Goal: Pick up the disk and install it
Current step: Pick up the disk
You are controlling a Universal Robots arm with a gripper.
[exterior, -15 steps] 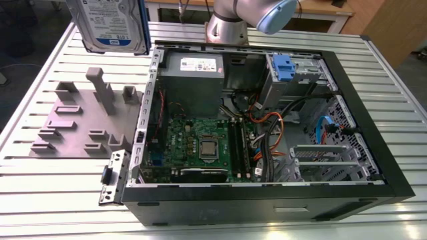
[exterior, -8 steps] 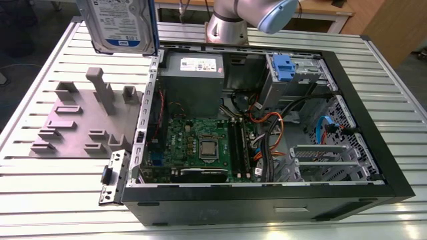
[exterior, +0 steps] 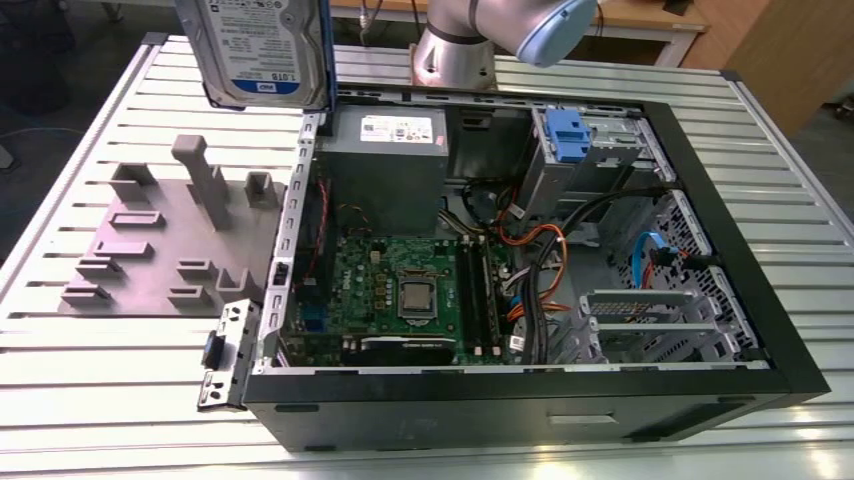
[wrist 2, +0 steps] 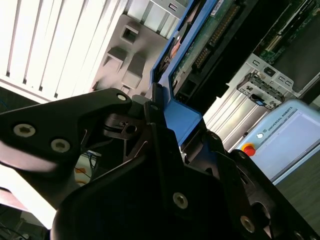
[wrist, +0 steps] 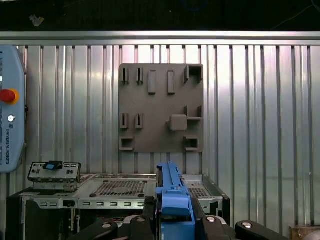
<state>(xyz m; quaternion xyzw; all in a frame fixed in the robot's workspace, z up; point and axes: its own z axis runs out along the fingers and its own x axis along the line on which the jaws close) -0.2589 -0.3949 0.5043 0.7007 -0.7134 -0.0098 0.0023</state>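
Note:
The disk (exterior: 260,50), a silver-grey drive with a white-and-blue label in a blue carrier, hangs upright in the air above the exterior view's left rear corner of the open computer case (exterior: 731,215). In the second wrist view my gripper (wrist 2: 172,127) is shut on the disk (wrist 2: 205,40), its black fingers (wrist 2: 150,112) clamping the blue carrier edge, with the green circuit-board side showing. In the first wrist view the disk (wrist: 170,185) is edge-on, rising from my gripper (wrist: 175,220).
A grey fixture plate (exterior: 160,230) with raised blocks lies on the slatted table at the case's left in the exterior view. Inside the case are a power-supply box (exterior: 387,150), motherboard (exterior: 400,290), cables and a drive bay with a blue clip (exterior: 567,135). The arm's base (exterior: 454,50) stands behind.

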